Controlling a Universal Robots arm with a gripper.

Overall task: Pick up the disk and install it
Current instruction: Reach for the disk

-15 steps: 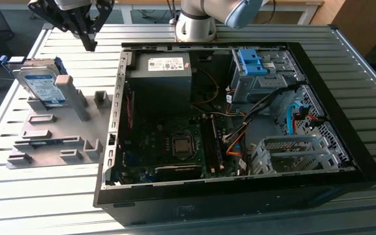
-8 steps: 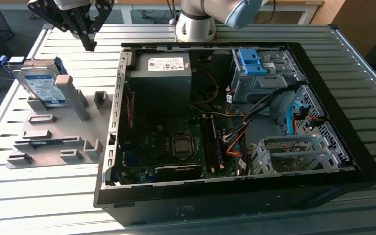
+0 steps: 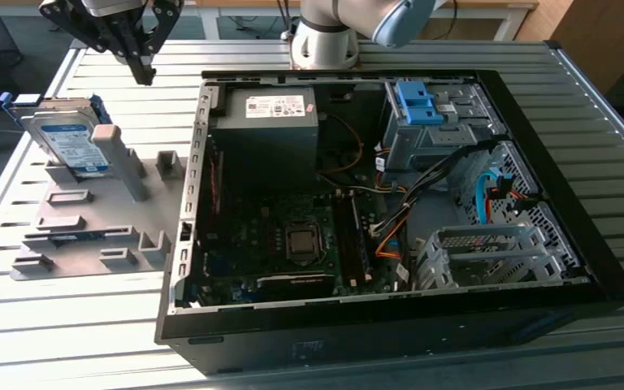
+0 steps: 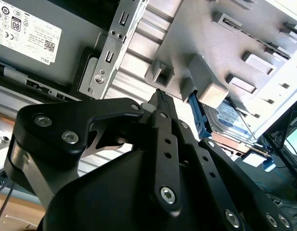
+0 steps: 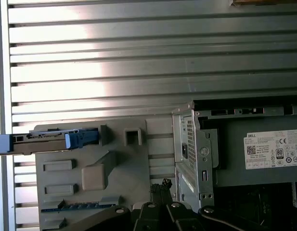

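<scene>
With its two black fingers drawn together at the tips and nothing between them, the gripper hangs above the table, clear of every part. In the exterior view it points downward beside the grey fixture plate, between the disk and the near corner of the computer case. Both wrist views show the fingertips meeting just off the plate's edge, close to the case's perforated metal wall.

The disk is not held. It stands on edge in a slot of the fixture plate, tilted back, label side up, with its blue carrier frame around the edges. A grey upright post of the fixture stands just beside it. In the first wrist view the disk appears edge-on, well apart from the fingertips.

The fixture plate lies on the slatted aluminium table, at the exterior view's left of the case. The case lies open on its side, and the grey power supply occupies its far corner nearest the gripper. A blue latch sits on the drive cage further to the exterior view's right.
</scene>
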